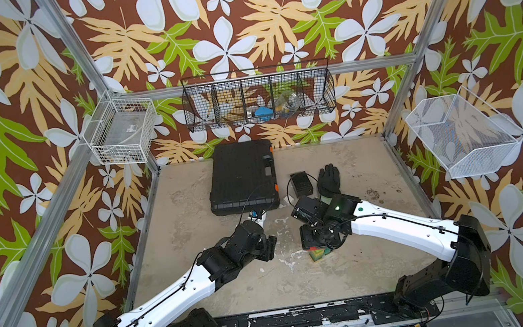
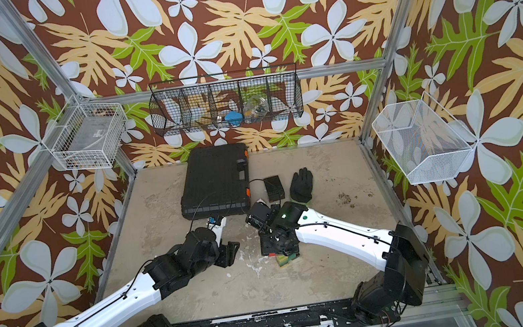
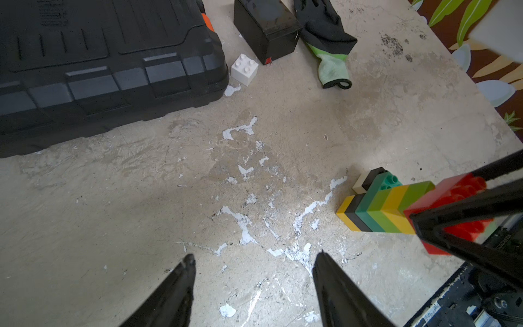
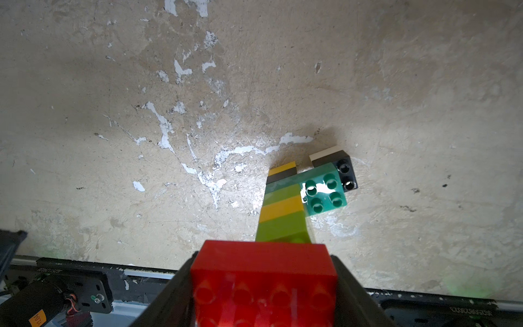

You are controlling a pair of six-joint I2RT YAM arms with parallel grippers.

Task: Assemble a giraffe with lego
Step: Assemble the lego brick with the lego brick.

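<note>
As the giraffe [image 3: 379,209] gets its red brick [image 4: 263,283], the head is the step in hand.

It stands on its legs near the front middle of the worktop [image 3: 141,212], under the right arm. The right claw [image 4: 263,263] grips the red brick from either side atop the neck, though I cannot tell whether it is pressed fully home. The left claw [image 3: 254,256] hangs spread and empty over bare worktop nearby. One white brick [image 3: 244,69] lies loose, well apart, between the case [image 3: 99,70] and the black box [image 3: 266,28]. By my judgement, the next move calls for a square downward push, a clean release, then fetching the white brick.
</note>
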